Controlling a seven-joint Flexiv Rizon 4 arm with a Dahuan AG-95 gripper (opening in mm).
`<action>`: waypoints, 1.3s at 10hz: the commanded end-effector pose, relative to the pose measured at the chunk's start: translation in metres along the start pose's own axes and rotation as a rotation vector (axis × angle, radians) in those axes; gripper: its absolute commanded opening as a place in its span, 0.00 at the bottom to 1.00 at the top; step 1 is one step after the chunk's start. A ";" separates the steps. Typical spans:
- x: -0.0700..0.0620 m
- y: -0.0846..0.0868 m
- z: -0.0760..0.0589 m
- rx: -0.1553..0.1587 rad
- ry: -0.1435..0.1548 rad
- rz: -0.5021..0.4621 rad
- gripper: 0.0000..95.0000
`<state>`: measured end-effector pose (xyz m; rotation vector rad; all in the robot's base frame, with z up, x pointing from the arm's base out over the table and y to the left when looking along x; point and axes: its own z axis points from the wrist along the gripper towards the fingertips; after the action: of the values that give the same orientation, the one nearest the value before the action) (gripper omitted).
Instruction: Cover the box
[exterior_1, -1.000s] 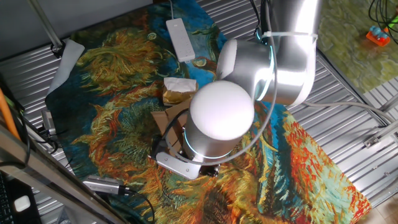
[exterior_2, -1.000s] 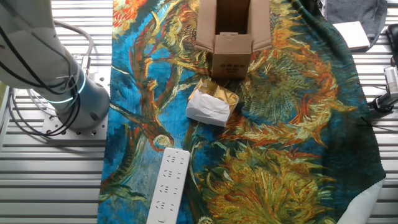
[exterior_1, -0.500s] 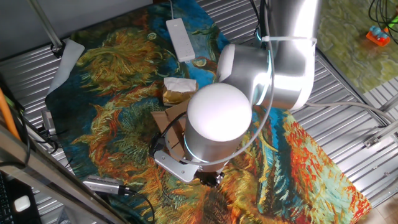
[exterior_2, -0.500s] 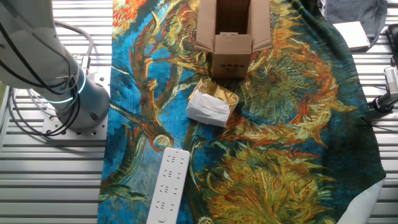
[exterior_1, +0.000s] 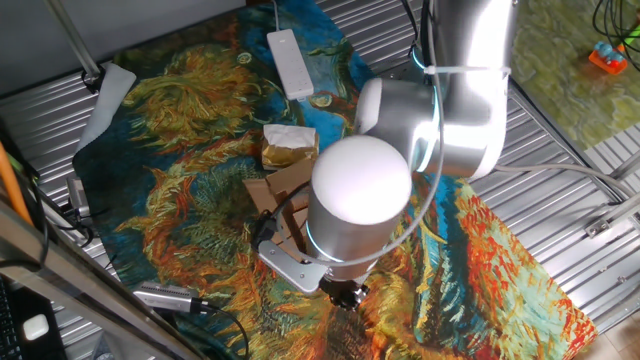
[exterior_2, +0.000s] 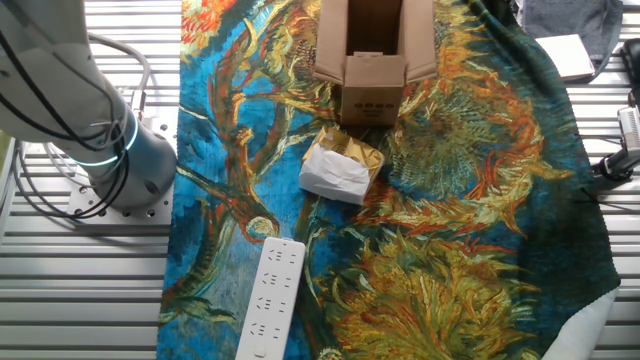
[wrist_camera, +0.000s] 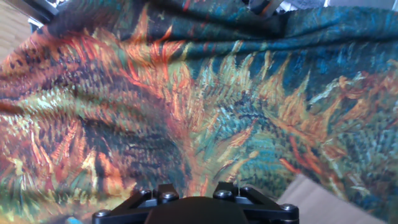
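Note:
The brown cardboard box (exterior_2: 372, 62) stands open near the top of the other fixed view, its flaps spread outward and its inside showing. In one fixed view the box (exterior_1: 283, 196) is mostly hidden behind my silver wrist. My gripper (exterior_1: 346, 294) shows only as a dark part under the wrist, well above the painted cloth, beside the box. The hand view shows the gripper's black base (wrist_camera: 196, 208) and its two fingers, standing apart. A cardboard flap corner (wrist_camera: 329, 202) lies at that view's bottom right. The gripper is out of the other fixed view.
A crumpled white-and-tan paper packet (exterior_2: 343, 167) lies just in front of the box. A white power strip (exterior_2: 270, 298) lies further along the cloth. My arm's base (exterior_2: 120, 150) stands on the slatted metal table. A metal tool (exterior_1: 165, 297) lies at the cloth's edge.
My wrist has shifted slightly right and down in one fixed view, uncovering a little more of the box. The box and packet have not moved.

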<state>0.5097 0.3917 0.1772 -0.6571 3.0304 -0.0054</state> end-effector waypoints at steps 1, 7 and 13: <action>0.002 0.001 0.002 0.003 0.003 0.001 0.40; 0.011 -0.001 0.015 0.044 0.036 -0.043 0.40; 0.017 -0.004 0.009 0.235 0.125 -0.151 0.20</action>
<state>0.4958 0.3829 0.1668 -0.8658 3.0244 -0.3580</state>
